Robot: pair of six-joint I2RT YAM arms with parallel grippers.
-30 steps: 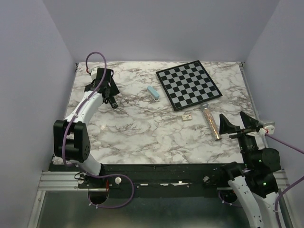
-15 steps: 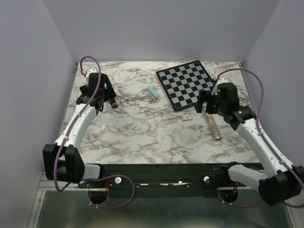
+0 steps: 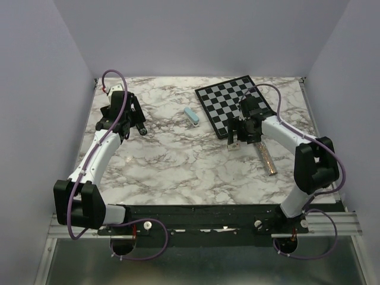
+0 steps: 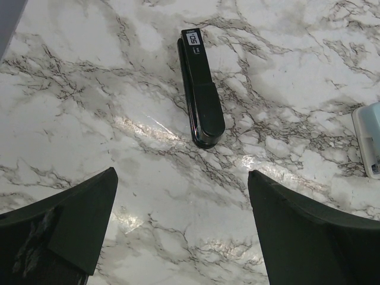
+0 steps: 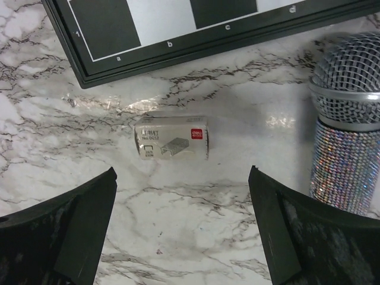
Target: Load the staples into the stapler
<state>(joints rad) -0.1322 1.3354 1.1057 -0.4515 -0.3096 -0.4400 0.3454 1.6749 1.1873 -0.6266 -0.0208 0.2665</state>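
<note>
The right arm has swung in. Its right gripper (image 5: 181, 175) hangs spread over the cream staple box (image 5: 171, 137). The left gripper (image 4: 181, 175), likewise spread, faces the far-left stapler (image 4: 200, 89) lengthwise.

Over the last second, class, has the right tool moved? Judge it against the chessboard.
Yes. The right tool swung left from the table's right edge and now hangs open above the staple box, beside the chessboard's near corner.
</note>
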